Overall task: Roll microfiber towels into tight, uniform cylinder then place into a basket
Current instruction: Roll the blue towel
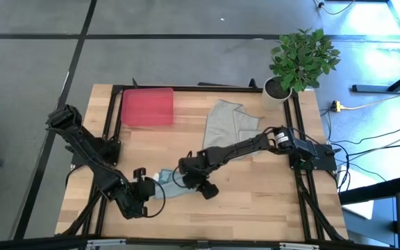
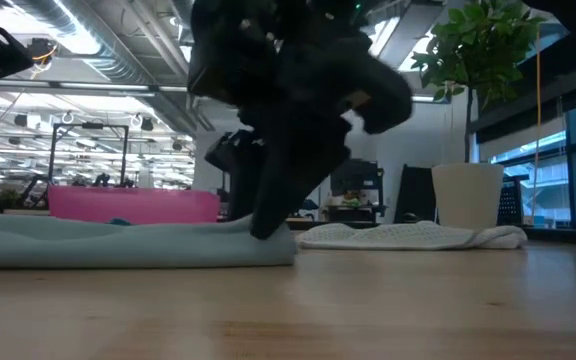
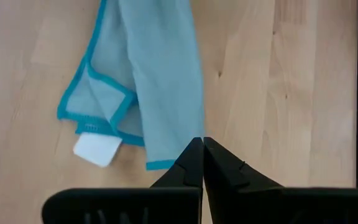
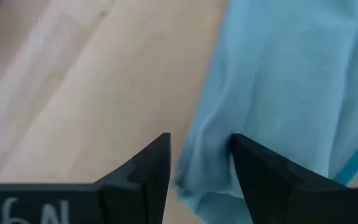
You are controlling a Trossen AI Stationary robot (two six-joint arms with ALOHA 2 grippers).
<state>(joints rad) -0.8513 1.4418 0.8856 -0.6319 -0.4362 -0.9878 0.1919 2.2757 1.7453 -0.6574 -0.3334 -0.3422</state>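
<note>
blue towel (image 1: 167, 185) folded into long strip, lying left-right between pincers

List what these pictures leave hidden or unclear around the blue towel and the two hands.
- Blue towel, high view: its ends are covered by both hands, so its fold or roll cannot be judged.
- Right hand, right wrist view: open at a towel edge; contact unclear.
- Low view: a dark arm blocks the towel's end.
- Red tray: inside hidden in the low view.

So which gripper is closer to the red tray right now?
Left, but only slightly. The left gripper sits shut at the blue towel's end, below the red tray. The right gripper stands open over the towel's other end, farther to the side.
</note>
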